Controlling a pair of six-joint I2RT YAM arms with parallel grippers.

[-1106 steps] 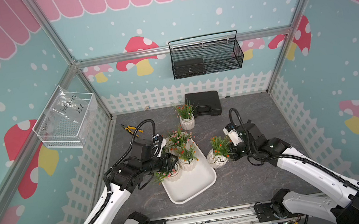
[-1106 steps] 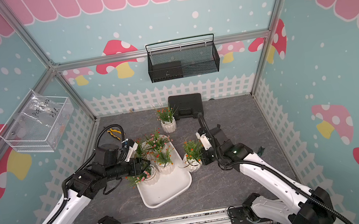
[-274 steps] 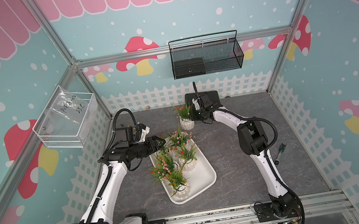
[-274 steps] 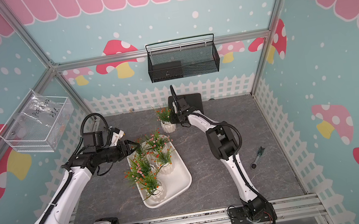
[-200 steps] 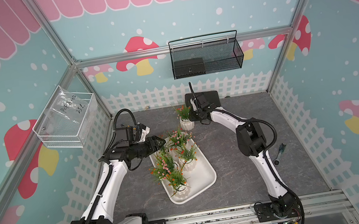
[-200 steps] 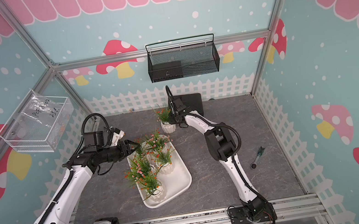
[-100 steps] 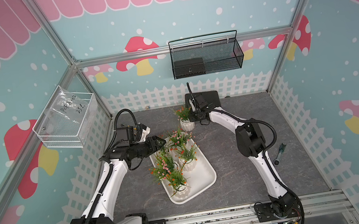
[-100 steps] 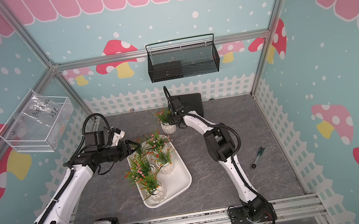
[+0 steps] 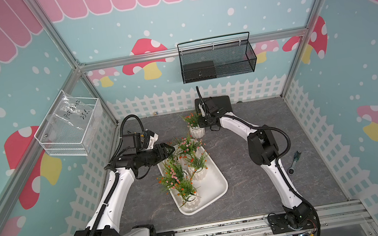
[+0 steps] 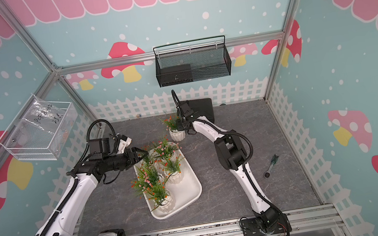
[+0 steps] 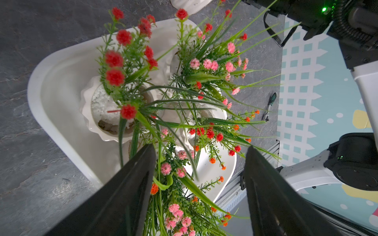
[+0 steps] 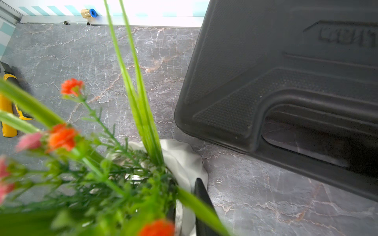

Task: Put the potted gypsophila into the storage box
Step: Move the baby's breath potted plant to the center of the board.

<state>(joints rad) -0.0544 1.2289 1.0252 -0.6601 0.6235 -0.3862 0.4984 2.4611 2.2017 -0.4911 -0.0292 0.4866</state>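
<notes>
- Both top views show the storage box lying at an angle on the grey table, between the two arms.
- A cluster of potted gypsophila stands inside it, spread along its length. The sprigs overlap and cover parts of the white pots.
- A lone gypsophila pot stands on the table outside the box, just past its far end and just beside a black hard case.
- The right gripper is down at that lone pot, on the side facing the case.
- In the right wrist view only one black finger shows, lying against the pot's white rim. Blurred leaves bury the other finger, so whether the claw is pinching the pot cannot be told.
- The left gripper is at the box's far left corner, with its fingers spread wide and nothing between them but foliage farther off.
- In the top views the right arm covers part of the case, and the right wrist view cuts it off at the edge.
- A small dark-handled tool lies well apart on the right, too small to identify.
- A yellow-handled tool is cut off at the edge of the wrist view.
- A black wire basket hangs on the back wall, with a dark shape dimly visible through the mesh.
</notes>
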